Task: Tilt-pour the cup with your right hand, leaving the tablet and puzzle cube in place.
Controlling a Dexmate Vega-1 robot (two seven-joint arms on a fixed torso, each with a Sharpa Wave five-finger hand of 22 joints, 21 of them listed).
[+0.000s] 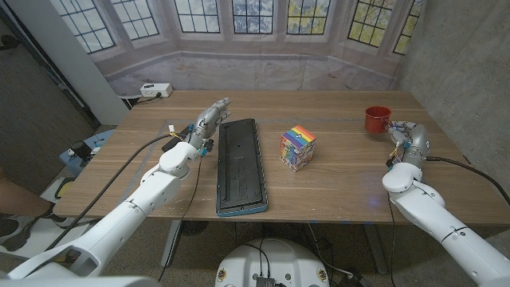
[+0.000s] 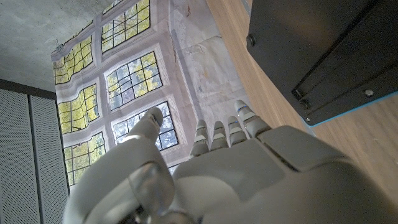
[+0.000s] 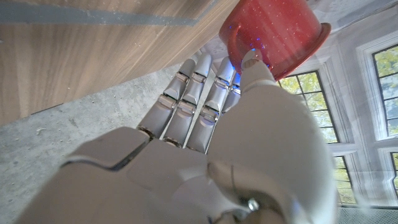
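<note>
**Red cup upright at the far right, right hand close by it**

Wooden bench (image 1: 335, 187) fronts a printed backdrop of leaded windows (image 1: 251, 16). At the far right of the bench the red cup (image 1: 377, 119) is upright, mouth up. The right hand (image 1: 401, 134) sits just near of it, at its right side; in the right wrist view its fingers (image 3: 186, 102) reach out straight and close together towards the cup (image 3: 273, 31), with one fingertip at the cup's wall, though whether it actually touches, and whether the hand holds the cup, cannot be told.

Left of the cup, near the bench's middle, the puzzle cube (image 1: 297, 147) with its rainbow faces stands well apart from it. Further left lies the dark tablet (image 1: 240, 166) in a blue-edged case, long side running near to far. The left hand (image 1: 205, 123) stands just beside the tablet's far left edge, fingers extended and slightly apart, empty; the left wrist view shows the tablet's corner (image 2: 323, 56) close by those fingers (image 2: 217, 134).

A white power strip (image 1: 156, 91) lies at the far left corner.
</note>
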